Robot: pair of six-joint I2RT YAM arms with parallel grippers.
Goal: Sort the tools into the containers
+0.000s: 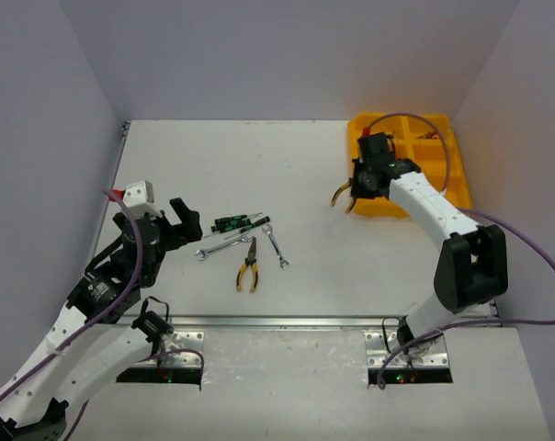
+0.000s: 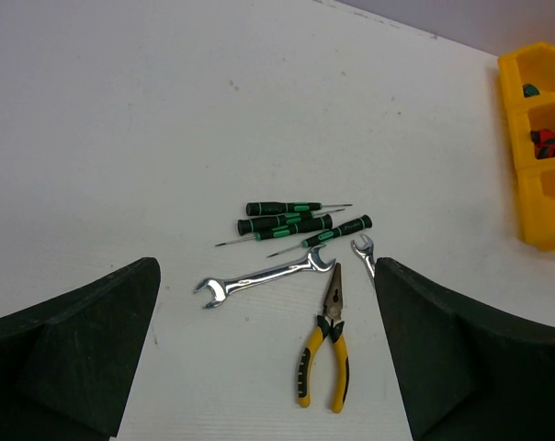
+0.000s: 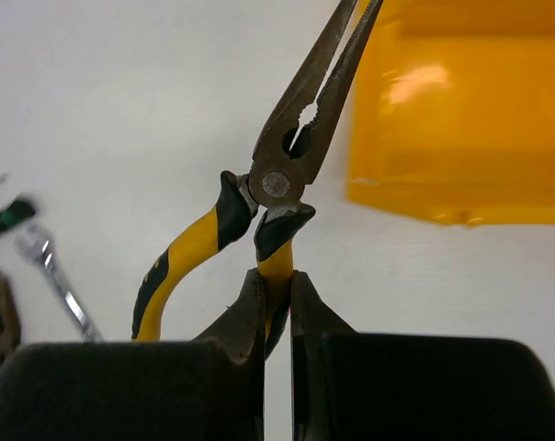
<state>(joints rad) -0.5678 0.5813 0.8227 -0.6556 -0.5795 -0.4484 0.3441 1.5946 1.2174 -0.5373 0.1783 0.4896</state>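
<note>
My right gripper [image 3: 277, 280] is shut on one yellow handle of a pair of pliers [image 3: 300, 138]. It holds them above the table beside the yellow tray [image 3: 461, 138], nose toward the table's far side, the other handle hanging free. From above, these pliers [image 1: 342, 195] hang just left of the tray [image 1: 454, 175]. My left gripper [image 2: 266, 271] stands open above the loose tools: a second yellow-handled pliers [image 2: 325, 354], two silver wrenches [image 2: 264, 274] [image 2: 363, 250] and several green-handled screwdrivers [image 2: 287, 220].
A red-handled tool [image 2: 549, 142] lies in one tray compartment. The tray [image 2: 535, 184] sits at the table's far right corner, next to the right wall. The loose tools [image 1: 245, 246] lie left of centre, close to my left gripper [image 1: 181, 220].
</note>
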